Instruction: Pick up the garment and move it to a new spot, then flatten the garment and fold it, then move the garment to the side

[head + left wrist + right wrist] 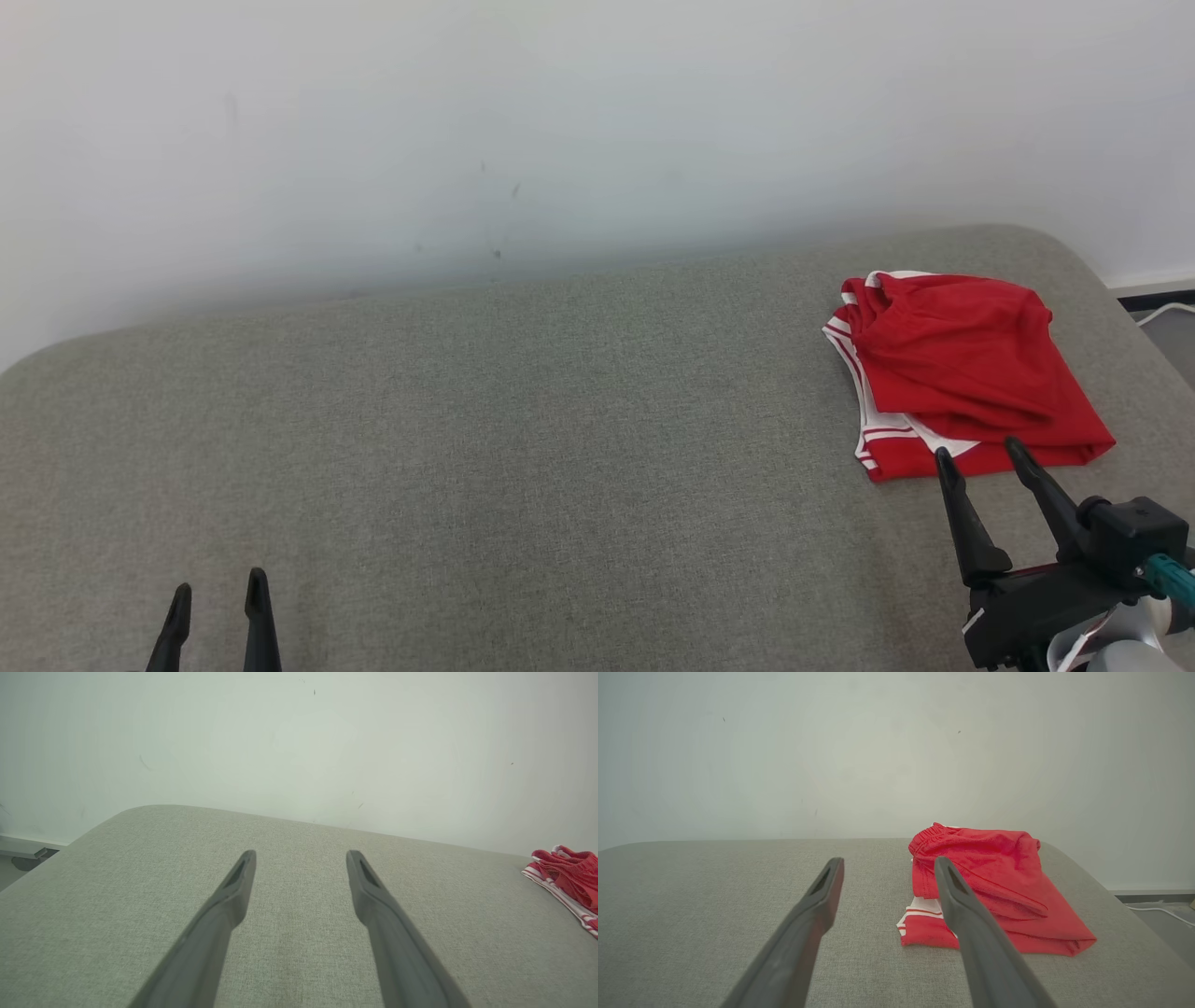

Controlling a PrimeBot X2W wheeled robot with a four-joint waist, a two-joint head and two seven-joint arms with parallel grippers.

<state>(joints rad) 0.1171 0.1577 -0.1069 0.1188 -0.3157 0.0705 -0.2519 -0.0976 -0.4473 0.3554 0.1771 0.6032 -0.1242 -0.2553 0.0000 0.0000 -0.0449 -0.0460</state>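
The garment (962,373) is a pair of red shorts with white stripes, lying folded near the right end of the grey cushioned surface (523,429). Just in front of its near edge, my right gripper (980,453) stands open with nothing between its fingers. The right wrist view shows the garment (999,891) ahead and slightly right, partly behind my right gripper (889,865). At the lower left my left gripper (219,588) is open over bare fabric, far from the garment. In the left wrist view my left gripper (301,858) is empty and the garment (570,877) sits at the right edge.
A pale wall (560,121) rises directly behind the grey surface. The surface ends just right of the garment, where floor and a white cable (1167,313) lie. Its left end rounds off beside a grey floor fitting (23,851).
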